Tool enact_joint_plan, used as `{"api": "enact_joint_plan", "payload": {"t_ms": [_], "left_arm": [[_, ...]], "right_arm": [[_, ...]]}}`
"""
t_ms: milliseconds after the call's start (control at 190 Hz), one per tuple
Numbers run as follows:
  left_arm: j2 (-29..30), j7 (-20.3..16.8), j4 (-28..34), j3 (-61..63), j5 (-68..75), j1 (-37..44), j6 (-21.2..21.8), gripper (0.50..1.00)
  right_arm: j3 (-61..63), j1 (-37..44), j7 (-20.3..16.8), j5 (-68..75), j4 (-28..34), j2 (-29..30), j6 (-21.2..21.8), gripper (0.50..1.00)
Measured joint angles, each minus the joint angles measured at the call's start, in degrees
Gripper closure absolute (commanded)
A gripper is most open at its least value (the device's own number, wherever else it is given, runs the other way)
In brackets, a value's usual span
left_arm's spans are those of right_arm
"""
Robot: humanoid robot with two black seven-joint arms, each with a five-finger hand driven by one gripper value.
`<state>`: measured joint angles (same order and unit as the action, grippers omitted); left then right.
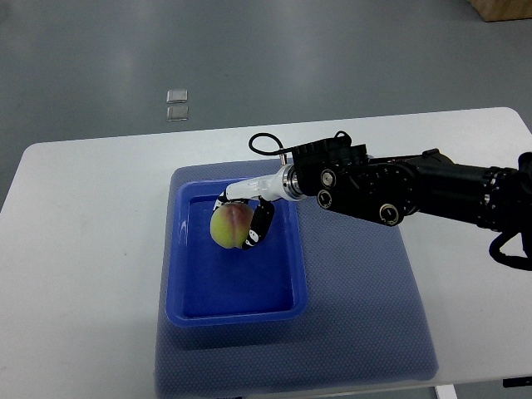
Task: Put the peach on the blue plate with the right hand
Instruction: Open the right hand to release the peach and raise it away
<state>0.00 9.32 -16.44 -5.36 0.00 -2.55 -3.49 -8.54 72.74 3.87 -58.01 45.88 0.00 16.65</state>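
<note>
A yellow-green peach (229,225) with a red blush is held over the upper part of the blue plate (235,301), a deep rectangular tray. My right hand (244,218) is shut on the peach, its white and black fingers (260,224) wrapped around the fruit's top and right side. The black right arm (399,189) reaches in from the right edge across the table. Whether the peach touches the tray's floor I cannot tell. The left arm does not show.
The plate lies on a blue-grey mat (357,307) on a white table (83,249). A black cable loop (263,144) sticks up behind the wrist. Two small clear squares (177,104) lie on the grey floor beyond the table.
</note>
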Motion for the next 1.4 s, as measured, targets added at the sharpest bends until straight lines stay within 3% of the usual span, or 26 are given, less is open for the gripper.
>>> {"api": "enact_joint_plan", "payload": {"t_ms": [68, 525, 672, 808, 966, 1134, 1270, 1402], "left_arm": [[0.0, 0.0, 0.0, 0.0, 0.0, 0.0, 0.0, 0.500], [0.0, 0.0, -0.1, 0.0, 0.0, 0.0, 0.0, 0.500], [0.0, 0.0, -0.1, 0.0, 0.0, 0.0, 0.1, 0.500], [0.0, 0.0, -0.2, 0.0, 0.0, 0.0, 0.0, 0.500], [0.0, 0.0, -0.3, 0.1, 0.0, 0.0, 0.0, 0.500], [0.0, 0.0, -0.3, 0.1, 0.0, 0.0, 0.0, 0.500], [0.0, 0.0, -0.4, 0.1, 0.1, 0.0, 0.0, 0.500], [0.0, 0.0, -0.4, 0.2, 0.1, 0.0, 0.0, 0.500]], "right_arm": [[0.0, 0.2, 0.0, 0.0, -0.1, 0.0, 0.3, 0.568], [3.1, 3.5, 0.0, 1.1, 0.5, 0.0, 2.2, 0.568], [10.9, 6.4, 0.2, 1.9, 0.6, -0.5, 2.7, 0.568], [22.7, 6.8, 0.5, 6.4, 0.5, -7.1, 3.0, 0.568], [41.5, -1.5, 0.8, 18.0, 0.3, -12.9, 1.5, 0.568], [62.5, -15.7, 1.3, 33.6, -0.4, -13.2, -0.6, 0.568], [68.9, -24.2, 2.6, 41.7, -0.6, -11.0, -2.7, 0.568], [70.3, -29.8, 6.7, 46.6, -1.6, -7.2, -3.6, 0.568]]}}
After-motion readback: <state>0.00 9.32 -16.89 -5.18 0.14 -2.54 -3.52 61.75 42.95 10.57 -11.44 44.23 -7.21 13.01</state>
